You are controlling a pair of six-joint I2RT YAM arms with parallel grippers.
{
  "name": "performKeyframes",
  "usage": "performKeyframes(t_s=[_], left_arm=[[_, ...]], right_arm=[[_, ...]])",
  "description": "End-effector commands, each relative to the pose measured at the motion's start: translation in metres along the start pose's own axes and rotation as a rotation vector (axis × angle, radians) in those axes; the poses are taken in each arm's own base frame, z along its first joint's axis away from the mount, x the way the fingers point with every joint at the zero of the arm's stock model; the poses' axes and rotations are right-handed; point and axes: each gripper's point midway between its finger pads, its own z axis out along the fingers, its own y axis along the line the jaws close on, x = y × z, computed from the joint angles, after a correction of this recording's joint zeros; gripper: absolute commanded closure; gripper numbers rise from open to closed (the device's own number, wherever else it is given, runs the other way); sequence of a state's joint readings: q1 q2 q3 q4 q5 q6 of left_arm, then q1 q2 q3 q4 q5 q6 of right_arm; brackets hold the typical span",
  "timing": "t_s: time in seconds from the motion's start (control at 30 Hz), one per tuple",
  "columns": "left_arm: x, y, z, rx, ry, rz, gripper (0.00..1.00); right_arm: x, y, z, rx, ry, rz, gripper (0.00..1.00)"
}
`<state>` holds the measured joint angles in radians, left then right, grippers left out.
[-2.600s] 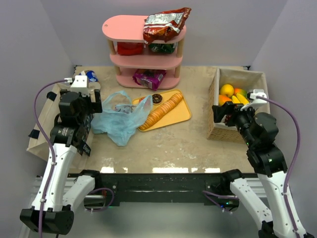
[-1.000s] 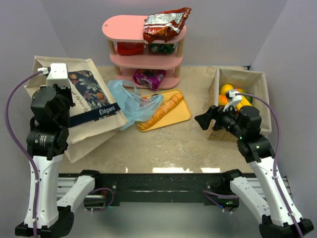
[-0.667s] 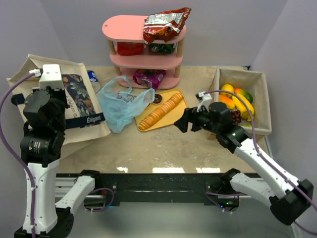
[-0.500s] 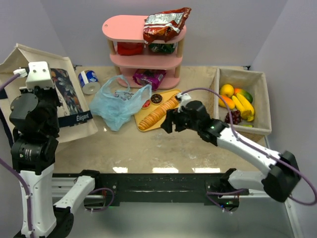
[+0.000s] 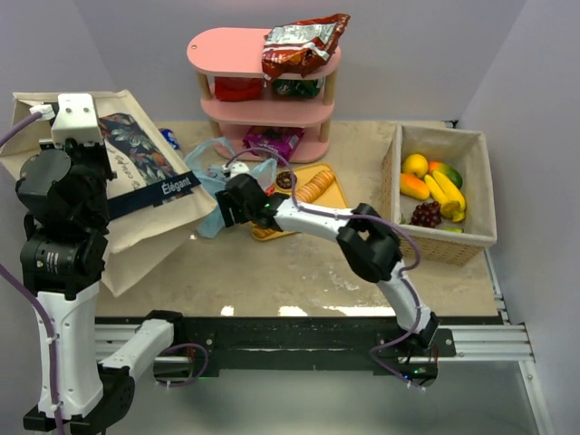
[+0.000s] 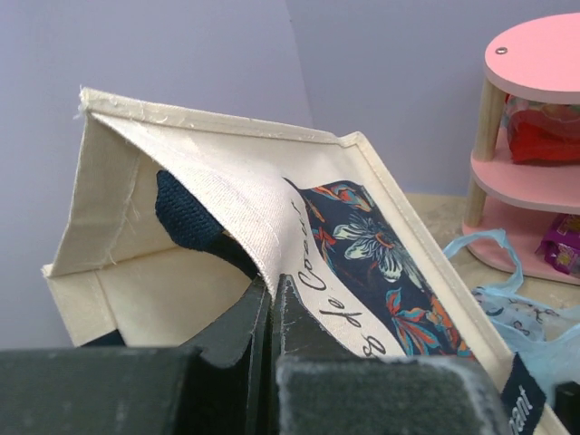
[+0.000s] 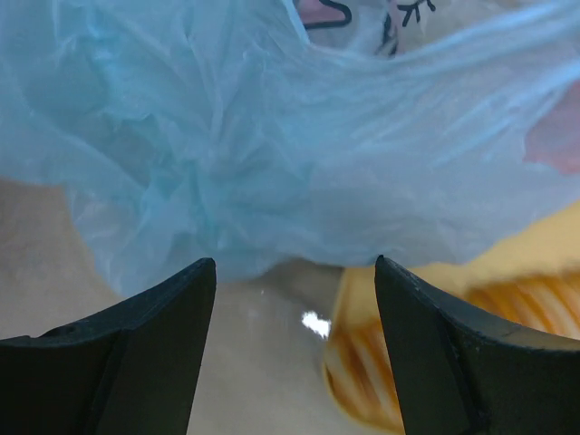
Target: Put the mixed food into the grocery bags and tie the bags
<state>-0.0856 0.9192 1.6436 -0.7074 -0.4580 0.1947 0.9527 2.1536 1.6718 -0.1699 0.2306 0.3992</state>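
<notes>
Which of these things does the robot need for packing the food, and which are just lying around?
Needed: blue plastic bag, crisp bag, purple snack packet, doughnut, bananas.

Not part of it: sliced loaf, canvas tote, pink shelf, wicker basket.

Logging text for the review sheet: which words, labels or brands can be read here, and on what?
"Élégant": white letters on the navy band of the canvas tote bag.
Cursive line on the tote's floral panel: partly hidden, not safely readable.
Crisp bag, purple packet, light-blue plastic bag: print too small or blurred.
</notes>
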Motion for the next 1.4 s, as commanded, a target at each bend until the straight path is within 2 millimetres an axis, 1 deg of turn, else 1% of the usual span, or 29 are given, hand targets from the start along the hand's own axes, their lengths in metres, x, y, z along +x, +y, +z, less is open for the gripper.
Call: performKeyframes(t_s=[0.0, 0.1, 0.17, 0.2, 0.27, 0.3, 0.33, 0.37, 0.4, 0.43, 0.47, 0.5, 0.53, 0.57, 0.6, 0.67, 0.8, 0.83, 0.87, 0.97, 1.0, 1.07, 1.1, 1.17, 1.2, 1.23, 1.3, 1.33, 1.37], left_arm=[[-0.035, 0.002, -0.010, 0.037, -0.130, -0.044, 1.00], [-0.035, 0.001, -0.010, 0.041, -0.130, -0.043, 1.00], [-0.035, 0.003, -0.011, 0.031, -0.128, -0.041, 1.00], [-0.035, 0.004, -0.011, 0.029, -0.129, -0.039, 1.00], [-0.034, 0.004, -0.013, 0.029, -0.129, -0.040, 1.00], [-0.032, 0.004, -0.013, 0.029, -0.126, -0.037, 1.00], [-0.032, 0.002, -0.014, 0.037, -0.127, -0.037, 1.00], [-0.032, 0.002, -0.016, 0.037, -0.133, -0.040, 1.00], [-0.026, -0.002, -0.015, 0.050, -0.123, -0.038, 1.00], [-0.024, -0.009, -0.015, 0.074, -0.121, -0.046, 1.00], [-0.021, -0.012, -0.017, 0.093, -0.126, -0.049, 1.00], [-0.006, -0.023, -0.012, 0.117, -0.092, -0.033, 1.00], [0.001, -0.029, -0.011, 0.136, -0.079, -0.024, 1.00], [0.008, -0.031, -0.013, 0.148, -0.072, -0.021, 1.00], [0.022, -0.039, -0.011, 0.165, -0.039, -0.008, 1.00], [0.041, -0.052, -0.011, 0.213, 0.006, 0.002, 1.00], [0.077, -0.073, -0.008, 0.279, 0.129, 0.011, 1.00], [0.090, -0.078, -0.008, 0.290, 0.179, 0.015, 1.00], [0.104, -0.087, -0.005, 0.309, 0.225, 0.024, 1.00], [0.136, -0.107, -0.002, 0.363, 0.318, 0.033, 1.00], [0.144, -0.111, -0.001, 0.372, 0.340, 0.032, 1.00], [0.162, -0.122, 0.002, 0.391, 0.380, 0.027, 1.00], [0.165, -0.126, 0.002, 0.403, 0.387, 0.019, 1.00], [0.167, -0.142, 0.000, 0.473, 0.375, -0.022, 1.00], [0.166, -0.150, -0.002, 0.496, 0.376, -0.080, 0.97], [0.153, -0.163, -0.005, 0.570, 0.323, -0.126, 0.93], [0.152, -0.179, -0.011, 0.644, 0.310, -0.189, 0.81], [0.141, -0.189, -0.014, 0.704, 0.265, -0.221, 0.75], [0.144, -0.194, -0.016, 0.727, 0.269, -0.236, 0.67]], right_arm=[[-0.003, 0.026, 0.037, 0.045, -0.015, -0.103, 0.26], [-0.001, 0.059, 0.059, -0.090, -0.020, -0.113, 0.23], [-0.010, 0.081, 0.064, -0.195, -0.064, -0.110, 0.20], [-0.008, 0.092, 0.063, -0.256, -0.062, -0.112, 0.19], [-0.019, 0.097, 0.058, -0.277, -0.090, -0.107, 0.18], [-0.010, 0.095, 0.057, -0.281, -0.075, -0.117, 0.17], [-0.029, 0.098, 0.038, -0.303, -0.117, -0.113, 0.16], [-0.038, 0.100, 0.029, -0.324, -0.159, -0.115, 0.15], [-0.020, 0.090, 0.025, -0.312, -0.130, -0.129, 0.12], [-0.046, 0.093, -0.001, -0.330, -0.197, -0.124, 0.11], [-0.025, 0.082, -0.007, -0.317, -0.162, -0.137, 0.10], [-0.026, 0.076, -0.017, -0.311, -0.171, -0.139, 0.04], [-0.025, 0.072, -0.027, -0.302, -0.178, -0.137, 0.03], [-0.026, 0.063, -0.051, -0.303, -0.194, -0.132, 0.02], [-0.024, 0.059, -0.061, -0.303, -0.196, -0.127, 0.02], [-0.019, 0.046, -0.092, -0.295, -0.203, -0.106, 0.02], [-0.011, 0.025, -0.136, -0.276, -0.212, -0.077, 0.01], [-0.007, 0.020, -0.143, -0.268, -0.202, -0.072, 0.01], [-0.009, 0.017, -0.159, -0.272, -0.219, -0.047, 0.02], [-0.006, 0.013, -0.179, -0.281, -0.208, 0.009, 0.02], [-0.015, 0.016, -0.194, -0.305, -0.233, 0.030, 0.02], [-0.021, 0.022, -0.208, -0.339, -0.251, 0.077, 0.02], [-0.030, 0.024, -0.221, -0.355, -0.282, 0.098, 0.02], [-0.035, 0.033, -0.232, -0.380, -0.302, 0.141, 0.02], [-0.036, 0.036, -0.235, -0.381, -0.306, 0.151, 0.02], [-0.038, 0.037, -0.236, -0.369, -0.315, 0.160, 0.02], [-0.039, 0.051, -0.245, -0.384, -0.329, 0.170, 0.02], [-0.041, 0.055, -0.246, -0.382, -0.344, 0.174, 0.02], [-0.041, 0.067, -0.252, -0.398, -0.349, 0.172, 0.02]])
